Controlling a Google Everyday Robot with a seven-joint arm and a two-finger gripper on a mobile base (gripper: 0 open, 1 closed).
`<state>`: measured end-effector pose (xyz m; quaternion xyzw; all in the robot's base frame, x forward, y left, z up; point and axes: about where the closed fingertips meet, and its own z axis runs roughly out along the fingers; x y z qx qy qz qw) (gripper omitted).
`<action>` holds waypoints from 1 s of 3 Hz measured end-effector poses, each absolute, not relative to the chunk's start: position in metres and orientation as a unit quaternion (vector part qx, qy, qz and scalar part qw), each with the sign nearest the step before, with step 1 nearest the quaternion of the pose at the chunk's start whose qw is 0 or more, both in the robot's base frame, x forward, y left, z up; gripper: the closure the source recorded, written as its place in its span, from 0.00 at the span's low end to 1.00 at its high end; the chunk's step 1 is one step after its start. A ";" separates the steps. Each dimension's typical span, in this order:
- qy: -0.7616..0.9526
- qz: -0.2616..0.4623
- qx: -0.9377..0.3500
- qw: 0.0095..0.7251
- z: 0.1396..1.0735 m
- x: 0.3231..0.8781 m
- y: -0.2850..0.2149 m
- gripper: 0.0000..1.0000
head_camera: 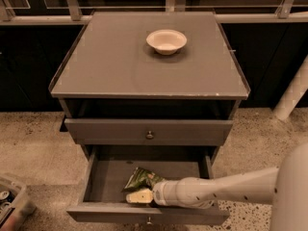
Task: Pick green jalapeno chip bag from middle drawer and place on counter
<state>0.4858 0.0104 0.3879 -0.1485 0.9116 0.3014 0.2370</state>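
Grasp comes first, as I read it. The bag (141,178) lies in the open drawer (109,179) at the lower centre of the frame, crumpled and tilted, nearer the front panel (106,213) than the back. My pincer (139,196) sits low in that drawer, touching or just short of the bag's near edge, on the white arm (216,189) that reaches in from the lower right. I cannot tell from here whether the pincer is wide or has closed on the bag, so I treat the hold as unproven.

To do this well, I want the pincer over the middle of the bag, not a crinkled corner, since glossy film will likely slip out of a thin pinch. I would close gently, raise a little, and check that the bag comes along before committing. The lift should go straight up, clear of the front panel and of the closed drawer (192,131) that sits over the back of the opening. Only above that level do I swing toward the table (110,66) in the upper half of the frame. The bowl (166,41) stands at upper centre there, so I aim for the bare area in front of it.
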 end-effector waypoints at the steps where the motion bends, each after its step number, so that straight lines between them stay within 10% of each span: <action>1: 0.916 0.290 -0.148 0.235 0.385 0.487 0.011 0.00; 3: 0.916 0.290 -0.148 0.235 0.385 0.487 0.011 0.42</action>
